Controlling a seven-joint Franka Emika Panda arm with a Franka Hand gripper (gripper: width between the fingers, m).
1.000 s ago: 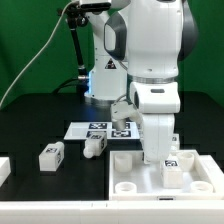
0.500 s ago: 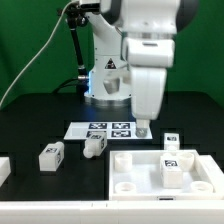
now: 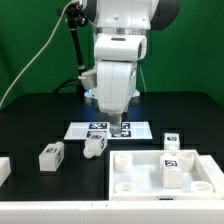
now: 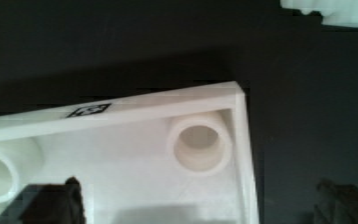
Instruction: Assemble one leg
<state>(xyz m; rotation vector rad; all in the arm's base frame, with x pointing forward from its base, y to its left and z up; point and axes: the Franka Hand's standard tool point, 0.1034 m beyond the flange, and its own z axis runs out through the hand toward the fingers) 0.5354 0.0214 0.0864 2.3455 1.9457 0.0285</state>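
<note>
One leg (image 3: 172, 168) lies on its side on the large white slab (image 3: 140, 180), near its right side in the exterior view. Three more legs lie on the black table: one (image 3: 52, 155) at the left, one (image 3: 94, 145) beside the marker board, one (image 3: 171, 143) behind the slab. My gripper (image 3: 118, 129) hangs open and empty over the marker board's (image 3: 96, 129) near edge, left of the leg on the slab. In the wrist view the gripper (image 4: 197, 197) is above the slab's corner (image 4: 140, 120), with dark fingers (image 4: 55, 203) wide apart and nothing between them.
The slab corner in the wrist view has a round hole (image 4: 199, 143) and a small tag (image 4: 91, 110). A white part (image 3: 4, 168) lies at the exterior view's left edge. The robot base (image 3: 105, 85) stands behind the marker board.
The gripper has left the leg lying on the slab and has moved up and toward the exterior view's left, to above the marker board. The leg stays on its side.
</note>
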